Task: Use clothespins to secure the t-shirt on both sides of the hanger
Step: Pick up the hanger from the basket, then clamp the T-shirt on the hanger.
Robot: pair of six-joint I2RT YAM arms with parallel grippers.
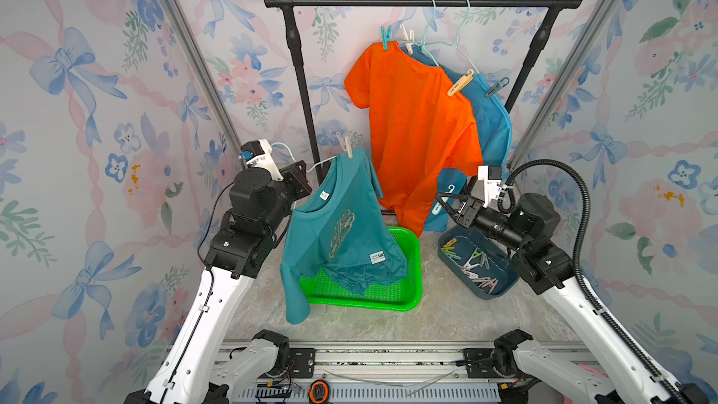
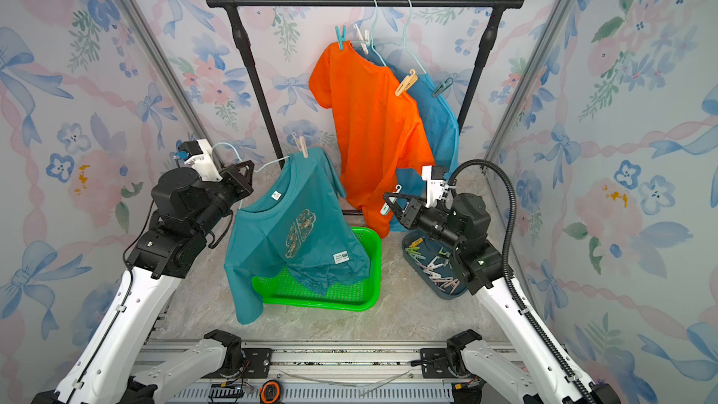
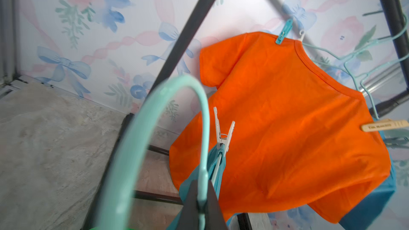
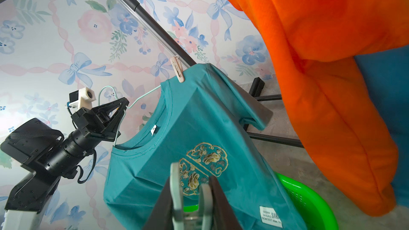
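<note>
A teal t-shirt is hiding much of the green mesh basket's floor; pastel clothespins are lying in the blue plastic tray beside it. The left gripper is clamping the mint wire hanger, the right gripper one pale peg.

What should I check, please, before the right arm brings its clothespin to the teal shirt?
1. The left gripper is clamped on the hanger: ok.
2. The right gripper holds a pale clothespin between its fingers: ok.
3. The teal t-shirt is pegged at one shoulder by the beige clothespin: ok.
4. The other shoulder, nearer the left gripper, is pegged: not ok, no peg shows there.
5. The pale clothespin's mouth is open enough to bite: cannot tell.
</note>
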